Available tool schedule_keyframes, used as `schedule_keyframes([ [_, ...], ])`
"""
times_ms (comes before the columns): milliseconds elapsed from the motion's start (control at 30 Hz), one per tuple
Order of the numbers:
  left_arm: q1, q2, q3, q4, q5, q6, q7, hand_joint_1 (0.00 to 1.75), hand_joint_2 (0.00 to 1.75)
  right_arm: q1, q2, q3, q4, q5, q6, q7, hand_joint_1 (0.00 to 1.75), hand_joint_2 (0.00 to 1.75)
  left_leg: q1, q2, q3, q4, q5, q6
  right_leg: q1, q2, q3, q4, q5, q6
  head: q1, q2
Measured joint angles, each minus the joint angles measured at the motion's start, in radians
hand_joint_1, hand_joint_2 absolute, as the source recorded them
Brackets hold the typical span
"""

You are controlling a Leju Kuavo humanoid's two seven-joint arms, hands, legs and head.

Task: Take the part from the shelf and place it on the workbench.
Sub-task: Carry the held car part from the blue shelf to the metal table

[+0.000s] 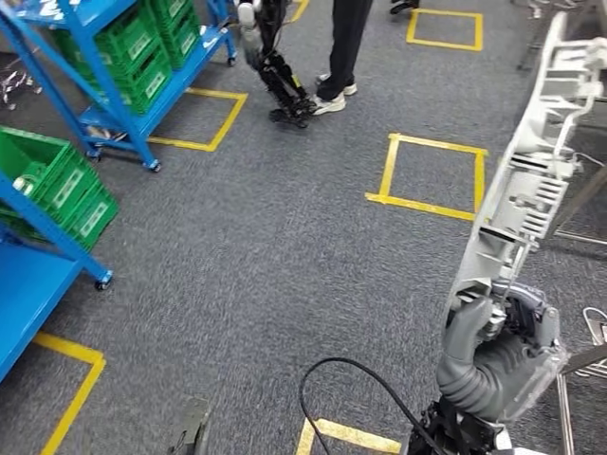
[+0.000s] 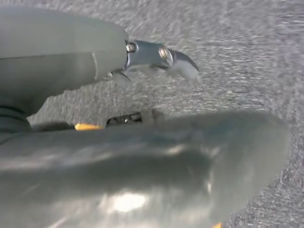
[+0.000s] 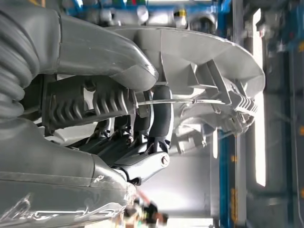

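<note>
The part (image 1: 529,180) is a long pale grey plastic moulding with ribs and slots. It stands tilted at the right of the head view, rising from my right hand (image 1: 494,351) toward the upper right. That hand grips its lower end. In the right wrist view the dark fingers (image 3: 157,118) wrap over the ribbed edge of the part (image 3: 215,61). My left hand (image 2: 118,156) hangs over grey carpet, with one finger (image 2: 157,54) stretched apart from the thick thumb and nothing between them.
Blue wheeled shelves with green bins (image 1: 129,47) (image 1: 50,180) stand at the left, with a blue shelf board (image 1: 22,284) close by. A person's legs (image 1: 343,47) and another robot's arm (image 1: 286,90) are ahead. Yellow tape squares (image 1: 430,175) mark the carpet. A black cable (image 1: 358,379) loops near me.
</note>
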Motion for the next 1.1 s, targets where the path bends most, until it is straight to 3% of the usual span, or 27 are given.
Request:
schedule_keyframes([
  [67,0.002,0.002,0.0,0.0,0.007,0.004,0.0,0.0,1.75,0.0,0.001,0.0,0.0,0.0,-0.002,-0.001,1.75,1.75,0.001,-0.047,-0.062,0.127,-0.064,-0.002,-0.002,0.026,0.0,-0.001,0.002,-0.007,-0.004,0.0],
  [100,0.004,0.003,0.001,0.0,0.011,0.006,-0.001,0.0,1.75,0.0,0.001,0.0,0.0,0.0,-0.003,-0.002,1.75,1.75,0.001,-0.054,-0.098,0.193,-0.087,-0.001,-0.001,0.041,-0.001,-0.001,0.002,-0.008,-0.006,0.0],
  [133,0.005,0.004,0.001,0.0,0.017,0.007,-0.004,0.0,1.75,0.0,0.001,0.0,0.0,0.0,-0.004,-0.002,1.75,1.75,0.001,-0.058,-0.123,0.234,-0.092,0.0,-0.001,0.056,-0.001,-0.001,0.002,-0.009,-0.006,0.0],
  [167,0.006,0.005,0.002,0.0,0.023,0.007,-0.009,0.0,1.75,0.0,0.001,0.0,0.0,0.0,-0.006,-0.002,1.75,1.75,0.001,-0.059,-0.13,0.236,-0.076,0.002,-0.001,0.072,-0.001,-0.001,0.002,-0.009,-0.006,0.0],
  [233,0.005,0.007,0.004,0.0,0.031,0.006,-0.02,0.0,1.75,0.0,0.001,0.0,0.0,0.001,-0.008,-0.002,1.75,1.75,0.002,-0.078,-0.091,0.134,0.0,0.007,-0.003,0.104,0.0,0.0,0.004,-0.006,-0.006,0.0],
  [300,0.003,0.008,0.007,0.0,0.034,0.005,-0.026,0.0,1.75,0.0,0.001,0.0,0.0,0.001,-0.009,-0.002,1.75,1.75,0.005,-0.123,-0.036,0.01,0.052,0.013,-0.003,0.13,-0.003,0.002,0.006,0.002,-0.006,0.0],
  [367,0.001,0.008,0.008,0.0,0.036,0.003,-0.029,0.0,1.75,0.001,0.001,-0.002,-0.001,0.002,-0.011,-0.003,1.75,1.75,0.005,-0.145,-0.017,-0.036,0.057,0.018,-0.006,0.152,-0.01,0.0,0.011,0.015,-0.006,0.0],
  [400,0.0,0.007,0.009,0.0,0.036,0.0,-0.03,0.0,1.75,0.002,0.001,-0.003,-0.001,0.002,-0.013,-0.003,1.75,1.75,0.005,-0.136,-0.016,-0.041,0.058,0.023,-0.009,0.163,-0.015,-0.004,0.015,0.023,-0.006,0.0],
  [433,-0.001,0.006,0.01,0.0,0.035,-0.004,-0.033,0.0,1.75,0.004,0.001,-0.005,-0.002,0.002,-0.014,-0.003,1.75,1.75,0.004,-0.125,-0.015,-0.044,0.061,0.029,-0.01,0.158,-0.018,-0.004,0.016,0.029,-0.006,0.0],
  [467,-0.002,0.005,0.011,0.0,0.034,-0.009,-0.036,0.0,1.75,0.005,0.001,-0.006,-0.003,0.002,-0.016,-0.004,1.75,1.75,0.004,-0.114,-0.014,-0.047,0.064,0.036,-0.008,0.137,-0.025,0.006,0.009,0.033,-0.004,0.0],
  [500,-0.002,0.004,0.011,0.0,0.032,-0.016,-0.041,0.0,1.75,0.006,0.001,-0.006,-0.004,0.002,-0.016,-0.006,1.75,1.75,0.004,-0.1,-0.012,-0.05,0.066,0.042,-0.006,0.106,-0.041,0.037,-0.011,0.037,-0.001,0.0],
  [567,-0.001,0.003,0.011,0.0,0.029,-0.031,-0.052,0.0,1.75,0.006,0.001,-0.007,-0.006,0.001,-0.018,-0.011,1.75,1.75,0.002,-0.074,-0.011,-0.052,0.066,0.049,-0.003,0.042,-0.098,0.159,-0.076,0.043,0.003,0.0],
  [633,0.001,0.005,0.012,0.0,0.03,-0.038,-0.059,0.0,1.75,0.006,0.001,-0.006,-0.006,0.0,-0.023,-0.016,1.75,1.75,0.0,-0.044,-0.01,-0.052,0.064,0.051,-0.004,0.025,-0.151,0.272,-0.119,0.048,0.003,0.0],
  [667,0.001,0.006,0.012,0.0,0.033,-0.039,-0.061,0.0,1.75,0.006,0.001,-0.006,-0.006,0.0,-0.025,-0.018,1.75,1.75,0.0,-0.031,-0.009,-0.052,0.062,0.05,-0.005,0.022,-0.152,0.279,-0.114,0.049,0.003,0.0],
  [700,0.001,0.006,0.012,0.0,0.035,-0.039,-0.062,0.0,1.75,0.006,0.001,-0.006,-0.006,0.0,-0.028,-0.018,1.75,1.75,0.0,-0.019,-0.007,-0.052,0.06,0.049,-0.006,0.017,-0.132,0.246,-0.092,0.05,0.003,0.0],
  [767,0.001,0.006,0.013,0.0,0.038,-0.038,-0.064,0.0,1.75,0.005,0.001,-0.006,-0.006,-0.001,-0.031,-0.018,1.75,1.75,-0.002,0.002,0.001,-0.051,0.054,0.042,-0.003,-0.016,-0.051,0.107,-0.035,0.048,0.003,0.0],
  [833,0.001,0.007,0.013,0.0,0.039,-0.036,-0.066,0.0,1.75,0.004,0.002,-0.005,-0.006,-0.003,-0.033,-0.018,1.75,1.75,-0.007,0.018,0.007,-0.049,0.047,0.032,0.001,-0.042,0.005,0.01,-0.009,0.037,0.002,0.0],
  [867,0.0,0.007,0.013,0.0,0.04,-0.035,-0.066,0.0,1.75,0.004,0.002,-0.005,-0.006,-0.003,-0.033,-0.017,1.75,1.75,-0.009,0.026,0.009,-0.049,0.045,0.027,0.005,-0.042,0.01,-0.001,-0.01,0.029,0.001,0.0],
  [933,-0.001,0.006,0.014,0.0,0.043,-0.033,-0.066,0.0,1.75,0.004,0.002,-0.004,-0.006,-0.004,-0.034,-0.016,1.75,1.75,-0.007,0.039,0.012,-0.05,0.042,0.016,0.004,-0.018,0.006,-0.003,-0.006,0.015,0.001,0.0],
  [1000,-0.002,0.005,0.014,0.0,0.044,-0.033,-0.067,0.0,1.75,0.003,0.003,-0.004,-0.006,-0.004,-0.034,-0.016,1.75,1.75,-0.004,0.008,-0.001,-0.017,0.015,0.004,-0.001,0.005,0.005,-0.007,-0.002,0.004,0.0,0.0],
  [1067,-0.002,0.006,0.014,0.0,0.046,-0.032,-0.068,0.0,1.75,0.003,0.005,-0.004,-0.006,-0.004,-0.035,-0.016,1.75,1.75,-0.002,-0.04,-0.053,0.093,-0.045,-0.002,-0.004,0.026,0.005,-0.009,0.0,-0.003,-0.003,0.0],
  [1100,-0.001,0.006,0.015,0.0,0.046,-0.032,-0.068,0.0,1.75,0.003,0.005,-0.003,-0.006,-0.004,-0.035,-0.015,1.75,1.75,-0.002,-0.051,-0.09,0.164,-0.074,-0.003,-0.005,0.038,0.005,-0.009,0.0,-0.004,-0.005,0.0],
])
